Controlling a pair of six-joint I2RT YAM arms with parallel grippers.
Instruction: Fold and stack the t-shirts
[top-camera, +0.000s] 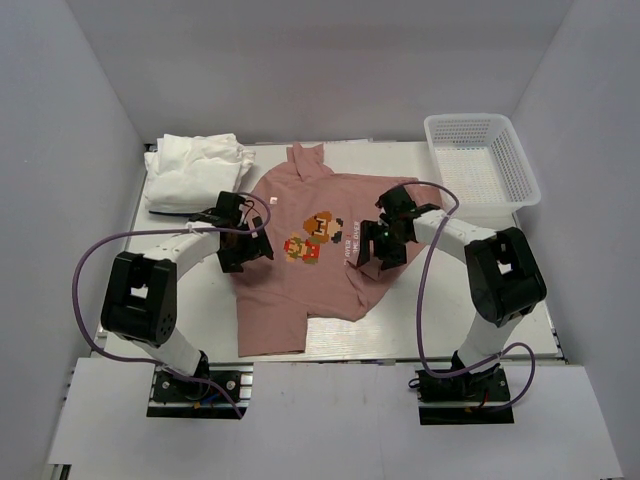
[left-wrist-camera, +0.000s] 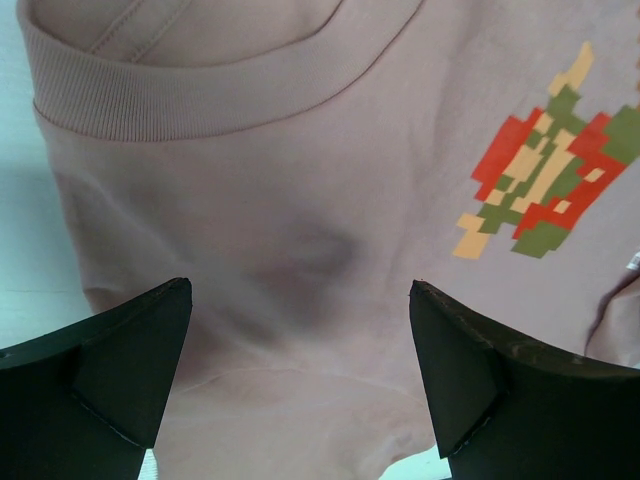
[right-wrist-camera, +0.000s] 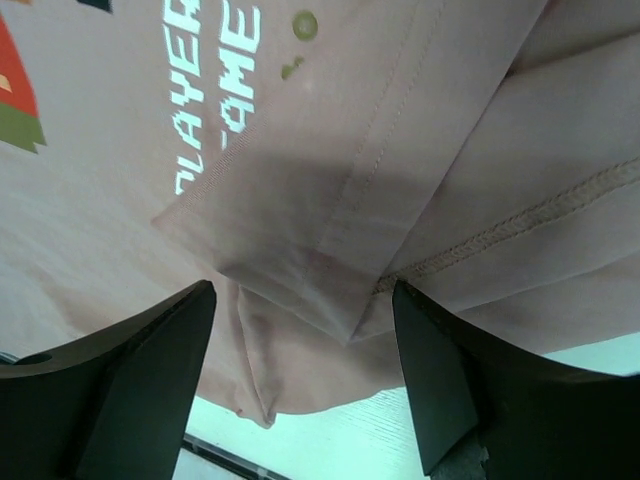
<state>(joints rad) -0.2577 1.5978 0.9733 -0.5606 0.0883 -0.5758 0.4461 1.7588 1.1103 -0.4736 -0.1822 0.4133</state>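
While left gripper hovers, pink t-shirt beneath.

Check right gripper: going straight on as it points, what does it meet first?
Most likely the pink t-shirt: its folded-over edge lies directly ahead of the right gripper, framed by the open jaws. How far ahead is unclear.

- The top camera looks down from above and behind my arm bases at 6 o'clock, over the whole tabletop.
- The left wrist camera looks past my left jaws, close on the pink t-shirt.
- The right wrist camera sits equally close, past my right jaws; all three views share that shirt.
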